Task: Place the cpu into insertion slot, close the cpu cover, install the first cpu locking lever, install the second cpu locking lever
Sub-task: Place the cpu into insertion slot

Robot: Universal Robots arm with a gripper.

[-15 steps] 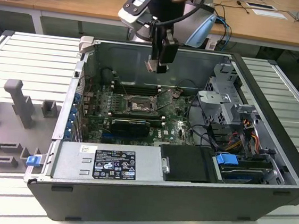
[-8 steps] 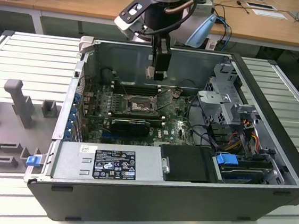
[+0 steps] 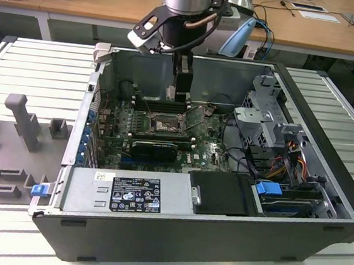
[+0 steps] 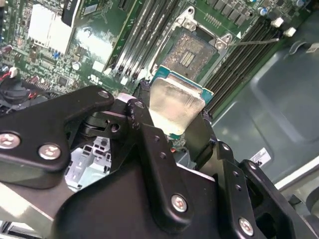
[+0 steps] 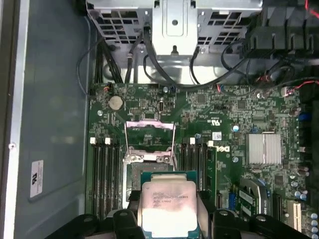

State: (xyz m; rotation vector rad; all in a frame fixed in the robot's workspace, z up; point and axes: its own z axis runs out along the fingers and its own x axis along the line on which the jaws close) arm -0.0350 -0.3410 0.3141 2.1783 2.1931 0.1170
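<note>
In both wrist views the cpu (image 5: pixel 167 201) (image 4: pixel 177 102), a small square chip with a pale metal top and green edge, sits pinched between my black fingers (image 5: pixel 215 219). My gripper (image 5: pixel 167 211) (image 4: pixel 174 119) (image 3: pixel 179 95) is shut on it and hangs inside the open computer case, just above the motherboard. The insertion slot (image 5: pixel 149 172) (image 4: pixel 192 52) (image 3: pixel 163 126) lies bare beneath and slightly ahead of the chip. The cpu cover (image 5: pixel 149 132) stands swung open on the slot's far side. A thin wire locking lever (image 4: pixel 254 41) sticks out beside the slot, unlatched.
Long black memory slots (image 5: pixel 107 174) flank the socket on both sides. A finned silver heatsink (image 5: pixel 264 148) sits on the board. The power supply (image 3: pixel 126 193) fills the case's near side, a drive cage (image 3: pixel 267 117) the exterior view's right. Grey fixtures (image 3: pixel 20 119) stand outside the case.
</note>
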